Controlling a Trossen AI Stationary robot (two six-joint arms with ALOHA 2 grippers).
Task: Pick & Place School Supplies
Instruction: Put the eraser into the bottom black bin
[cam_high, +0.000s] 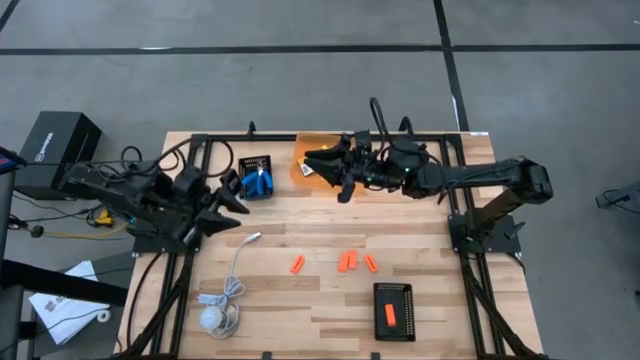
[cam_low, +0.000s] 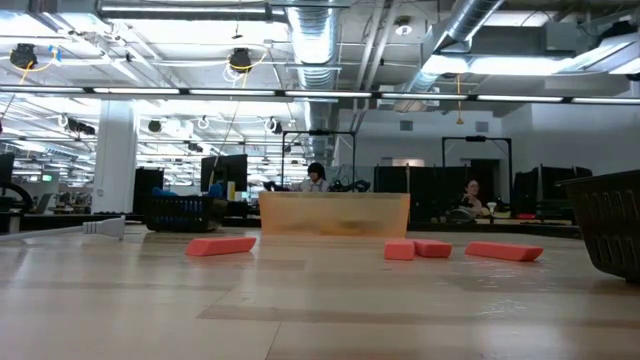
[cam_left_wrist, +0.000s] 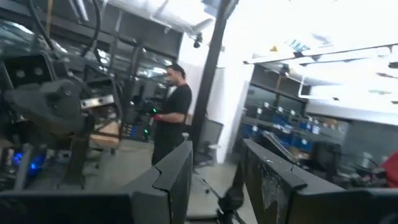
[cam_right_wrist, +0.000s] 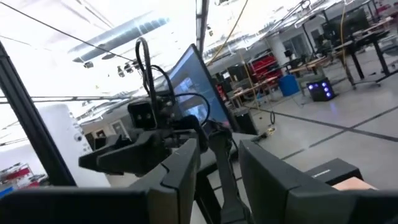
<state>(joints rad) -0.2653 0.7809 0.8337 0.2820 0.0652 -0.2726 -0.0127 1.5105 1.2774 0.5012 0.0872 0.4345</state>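
From where I sit at the overhead feed, both arms are up off the wood at the far side of the table. My left gripper (cam_high: 228, 210) is at the left edge, pointing toward the middle, just beside a small black tray (cam_high: 257, 176) that holds the blue-handled pliers (cam_high: 261, 183). In its own wrist view the two dark fingers (cam_left_wrist: 177, 180) stand parted with only the room between them, so it is released and carries nothing. A person in dark clothes (cam_left_wrist: 172, 112) stands out on the floor beyond.

My right gripper (cam_high: 330, 165) reaches in from the right and hangs over an orange tray (cam_high: 302, 165) at the far edge. Its fingers (cam_right_wrist: 180, 171) also show a clear gap with nothing gripped.

Four orange sticks lie loose on the table (cam_high: 300, 320) near the middle: one by itself (cam_high: 297, 264), a pair side by side (cam_high: 346, 262), and one more (cam_high: 371, 264) just right of them. A fifth orange stick (cam_high: 389, 316) sits inside the black tray (cam_high: 394, 292) near the front edge. Something pale lies in the orange tray under the right gripper; it may be a crayon box, but I cannot make it out. A white cable with a round puck (cam_high: 211, 318) trails along the left front.
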